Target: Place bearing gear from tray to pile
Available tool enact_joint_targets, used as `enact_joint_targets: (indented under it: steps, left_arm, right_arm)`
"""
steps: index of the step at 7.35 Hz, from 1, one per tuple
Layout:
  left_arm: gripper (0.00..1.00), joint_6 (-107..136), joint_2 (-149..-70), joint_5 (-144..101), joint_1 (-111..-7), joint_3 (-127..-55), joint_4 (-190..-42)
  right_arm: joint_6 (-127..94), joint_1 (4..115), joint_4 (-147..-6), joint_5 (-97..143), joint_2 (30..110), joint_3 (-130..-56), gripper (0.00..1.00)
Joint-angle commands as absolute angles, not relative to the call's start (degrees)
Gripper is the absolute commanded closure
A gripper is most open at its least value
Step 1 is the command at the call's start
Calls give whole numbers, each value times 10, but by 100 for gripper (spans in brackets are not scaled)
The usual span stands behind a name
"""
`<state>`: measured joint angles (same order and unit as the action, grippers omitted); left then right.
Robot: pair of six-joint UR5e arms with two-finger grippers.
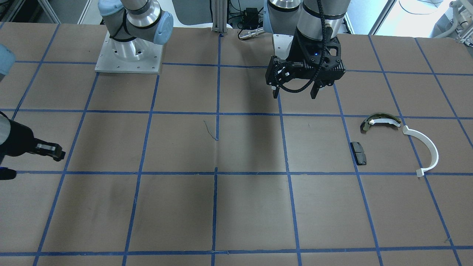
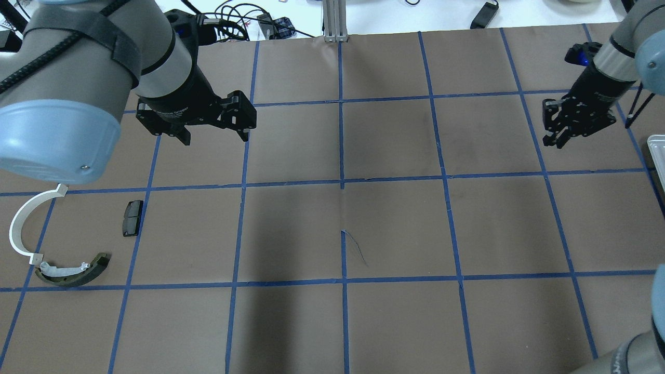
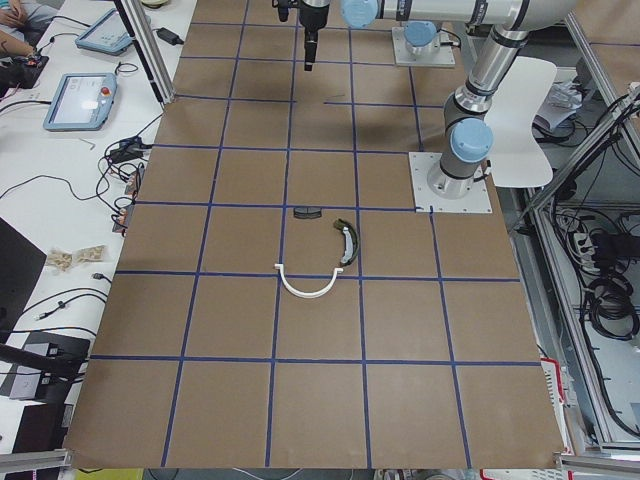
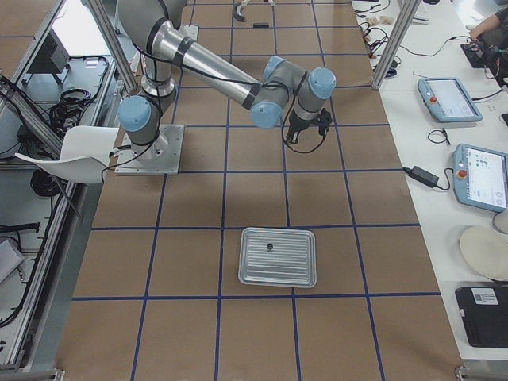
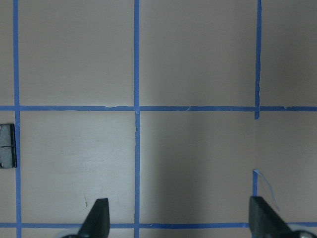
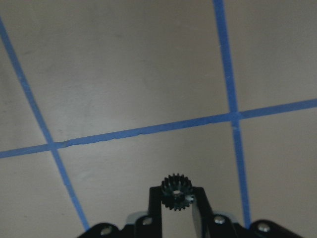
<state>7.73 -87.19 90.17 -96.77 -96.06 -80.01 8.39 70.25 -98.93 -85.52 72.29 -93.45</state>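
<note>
Brown counter [image 2: 395, 228], gridded with blue tape.

Right gripper [image 2: 555, 141] hangs above the counter near its right end, clear of the surface. Its jaws are nearly closed, pinching the bearing gear [image 6: 174, 189] between the fingertips. It is a small black toothed wheel, held flat with the teeth showing above the pads.

Tray [image 4: 278, 256] is a shallow metal pan lying flat at the right end, apart from that gripper. One small dark part [image 4: 270, 247] sits in it, too small to identify.

Left gripper [image 2: 215, 139] hovers over the left half of the counter with jaws spread wide and nothing between the fingers [image 5: 97, 218], which touch nothing.

Pile lies at the counter's left end, well apart from the gear: thin white half-ring [image 2: 18, 223], dark olive curved shoe [image 2: 75, 272] just beside one end of the ring, and flat black pad [image 2: 132, 218] lying a little separate. All three are flat on the paper — none stacked.
</note>
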Motion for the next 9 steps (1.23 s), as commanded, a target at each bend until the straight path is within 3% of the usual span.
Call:
enact_joint_targets:
  steps: [1,5,9]
  left_arm:
    - [0,77,-872,902,-968,-961,-800]
    - [0,77,-872,902,-968,-961,-800]
    - [0,77,-872,902,-968,-960,-800]
  right_arm:
    - [-13,778,-997,-839,742,-964,100]
    - [-207,936,-1021,-785,750,-969,100]
    - [-389,1096,-1230,-783,705,-1042,100]
